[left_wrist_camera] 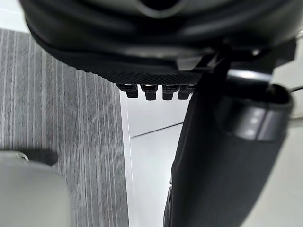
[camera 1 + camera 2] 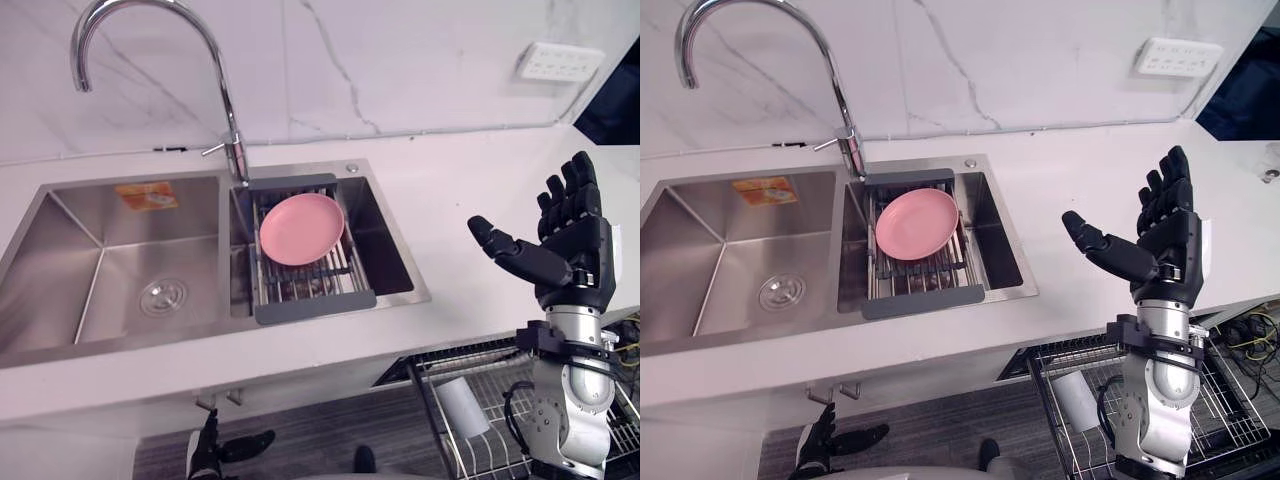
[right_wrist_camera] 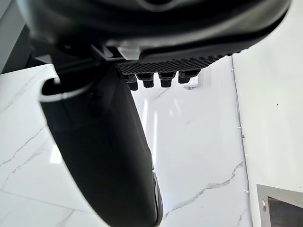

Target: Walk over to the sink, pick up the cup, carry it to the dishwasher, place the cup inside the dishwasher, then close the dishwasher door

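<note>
A pale cup [image 2: 462, 405] lies on its side in the pulled-out wire rack of the dishwasher [image 2: 520, 352] below the counter at the lower right, also seen as the cup [image 2: 1077, 400] in the right eye view. My right hand [image 2: 575, 250] is raised above the counter edge, over the rack, open with fingers straight and thumb spread, holding nothing. Its own wrist view shows the thumb [image 3: 109, 142] against the marble wall. My left hand [image 2: 820, 440] hangs low by the cabinet front near the floor, open and empty.
A double steel sink [image 2: 120, 270] is set in the white counter, with a tall curved tap [image 2: 225, 100]. A pink plate [image 2: 301, 228] rests on a drain rack over the right basin. A wall socket [image 2: 558, 62] sits at the back right.
</note>
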Robot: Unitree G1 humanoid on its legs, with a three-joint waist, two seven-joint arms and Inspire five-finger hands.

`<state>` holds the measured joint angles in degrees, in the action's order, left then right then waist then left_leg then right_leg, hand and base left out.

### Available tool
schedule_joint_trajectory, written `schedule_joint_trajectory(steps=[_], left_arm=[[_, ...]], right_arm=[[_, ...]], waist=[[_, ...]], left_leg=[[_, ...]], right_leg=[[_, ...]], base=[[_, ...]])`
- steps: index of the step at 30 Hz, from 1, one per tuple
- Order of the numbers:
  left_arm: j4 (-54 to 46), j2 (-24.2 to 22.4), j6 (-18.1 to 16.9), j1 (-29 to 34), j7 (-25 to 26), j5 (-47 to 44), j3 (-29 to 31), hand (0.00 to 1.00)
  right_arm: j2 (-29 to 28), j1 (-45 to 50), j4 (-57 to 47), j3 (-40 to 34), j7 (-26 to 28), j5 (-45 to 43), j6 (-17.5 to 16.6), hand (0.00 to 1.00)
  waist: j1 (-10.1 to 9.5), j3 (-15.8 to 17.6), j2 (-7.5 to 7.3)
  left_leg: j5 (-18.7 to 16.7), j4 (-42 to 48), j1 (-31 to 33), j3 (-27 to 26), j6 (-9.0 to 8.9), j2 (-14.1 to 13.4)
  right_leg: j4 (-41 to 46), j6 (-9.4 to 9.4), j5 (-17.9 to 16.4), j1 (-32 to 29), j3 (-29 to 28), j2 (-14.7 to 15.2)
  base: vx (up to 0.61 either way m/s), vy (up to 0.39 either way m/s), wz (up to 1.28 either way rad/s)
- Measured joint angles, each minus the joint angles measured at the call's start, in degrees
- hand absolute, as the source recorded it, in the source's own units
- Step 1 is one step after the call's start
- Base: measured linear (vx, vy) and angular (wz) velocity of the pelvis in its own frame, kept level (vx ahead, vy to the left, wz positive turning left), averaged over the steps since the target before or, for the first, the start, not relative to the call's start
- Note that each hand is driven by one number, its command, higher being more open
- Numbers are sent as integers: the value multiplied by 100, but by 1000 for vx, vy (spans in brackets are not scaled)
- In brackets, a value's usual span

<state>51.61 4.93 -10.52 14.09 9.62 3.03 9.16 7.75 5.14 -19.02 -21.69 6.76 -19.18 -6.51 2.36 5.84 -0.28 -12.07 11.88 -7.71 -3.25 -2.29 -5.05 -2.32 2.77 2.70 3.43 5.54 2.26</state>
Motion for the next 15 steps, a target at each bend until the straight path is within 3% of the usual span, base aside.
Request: schedule_joint_trajectory(steps=[2, 3, 4, 5, 6, 8, 9, 10, 14, 15], left_arm=[[27, -53, -111, 67, 215, 72, 119, 100], [23, -92, -201, 133, 320, 78, 259, 100], [28, -143, -227, 165, 376, 50, 348, 100], [35, -238, -222, 250, 472, 22, 439, 100], [34, -257, -225, 273, 503, 26, 435, 100], [29, -315, -253, 303, 571, 25, 514, 100], [37, -343, -248, 337, 621, 26, 570, 100], [47, -396, -240, 419, 675, 23, 573, 100], [252, -414, 21, 423, 1027, -328, 798, 100], [284, -442, 185, 380, 1183, -592, 992, 100]], right_arm=[[11, 13, -62, 14, 149, -71, 0, 100], [48, 21, -119, 20, 206, -124, 0, 100], [71, 23, -132, 15, 211, -126, 0, 100], [94, 13, -110, -44, 200, -138, -2, 100], [111, -7, -105, -75, 196, -154, -6, 100], [197, -18, -107, -152, 209, -207, -21, 100], [179, -2, -84, -157, 196, -207, -20, 100], [197, -5, -89, -128, 221, -208, -58, 100], [210, -30, -89, 199, 328, -210, -86, 100], [205, -33, -89, 260, 405, -209, -84, 100]], waist=[[-3, 21, -1], [-8, 93, 94], [-17, 164, 82], [-99, 162, 132], [-131, 166, 125], [-136, 171, 137], [-154, 174, 107], [-146, 152, 135], [-176, 104, 37], [-181, 86, -18]], left_leg=[[-63, 1470, 707, -150, -70, -11], [-49, 2429, 1094, -215, -71, -154], [-158, 2793, 1215, -271, -101, -237], [-551, 2565, 1317, -460, -105, -354], [-569, 2249, 1354, -545, -82, -360], [-381, 1161, 1537, -605, -89, -356], [115, 827, 1521, -605, -92, -282], [338, 718, 1428, -597, -97, -150], [346, 495, 1260, -811, 111, 289], [366, 483, 1197, -856, 311, 405]], right_leg=[[15, -8, -59, 47, 47, 81], [17, -46, -153, 195, 117, 80], [14, -59, -220, 313, 140, 84], [37, -59, -222, 440, 170, 107], [34, -58, -222, 457, 190, 154], [-25, -29, -396, 511, 313, 254], [-60, 45, -453, 580, 346, 364], [-61, 164, -539, 606, 343, 459], [-33, 296, -554, 624, 173, 867], [-41, 451, -486, 656, 138, 981]], base=[[24, 9, 3], [37, 29, 18], [54, 57, 24], [55, 69, 18], [38, 84, 22], [13, 102, 28], [16, 161, 24], [34, 186, 8], [127, 221, -17], [228, 219, -1]])
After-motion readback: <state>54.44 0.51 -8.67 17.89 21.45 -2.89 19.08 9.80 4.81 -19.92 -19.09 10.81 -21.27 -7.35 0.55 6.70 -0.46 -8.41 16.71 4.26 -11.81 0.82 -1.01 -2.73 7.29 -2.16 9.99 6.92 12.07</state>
